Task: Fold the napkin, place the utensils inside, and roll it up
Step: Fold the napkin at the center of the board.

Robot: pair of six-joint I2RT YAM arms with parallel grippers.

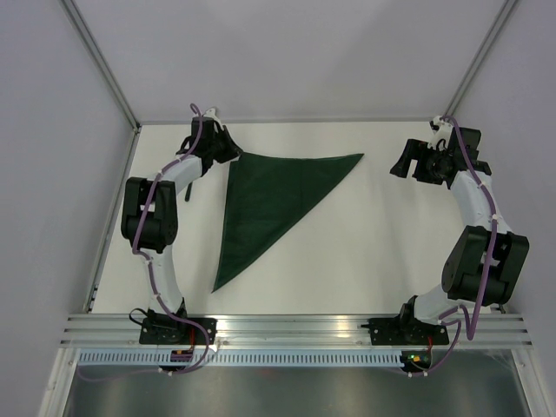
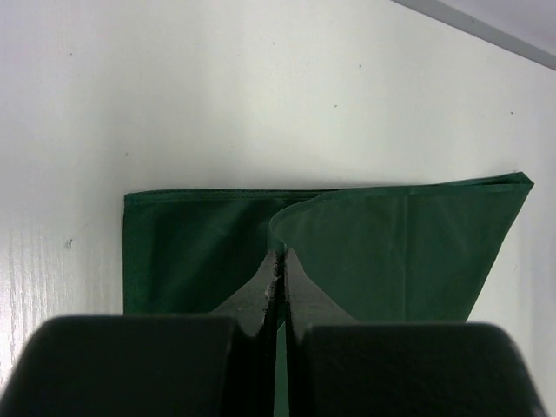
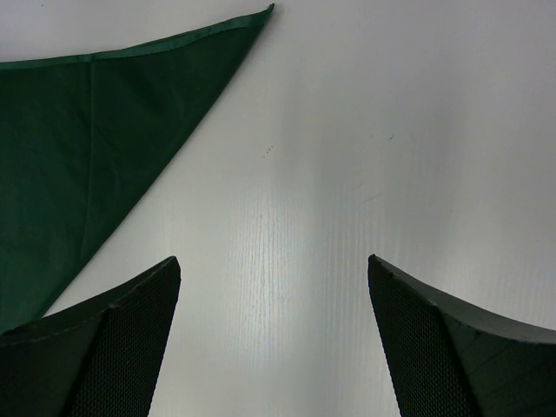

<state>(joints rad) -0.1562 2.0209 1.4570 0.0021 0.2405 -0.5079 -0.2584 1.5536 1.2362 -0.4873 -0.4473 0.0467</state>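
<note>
- The left gripper (image 2: pixel 280 257) is clenched on a raised fold of the napkin (image 2: pixel 408 252) (some green shows between its fingers).
- The napkin lies folded as a triangle on the white table (image 1: pixel 365 252).
- The right gripper (image 3: pixel 274 261) stands wide apart and empty, near the napkin's pointed corner.

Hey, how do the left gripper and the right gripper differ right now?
The left gripper is shut, pinching a raised fold of the napkin; the right gripper is open and holds nothing. The left gripper sits at the napkin's far left corner, while the right gripper is over bare table, apart from the napkin's right tip. Both have dark fingers and are at the table's far side.
</note>
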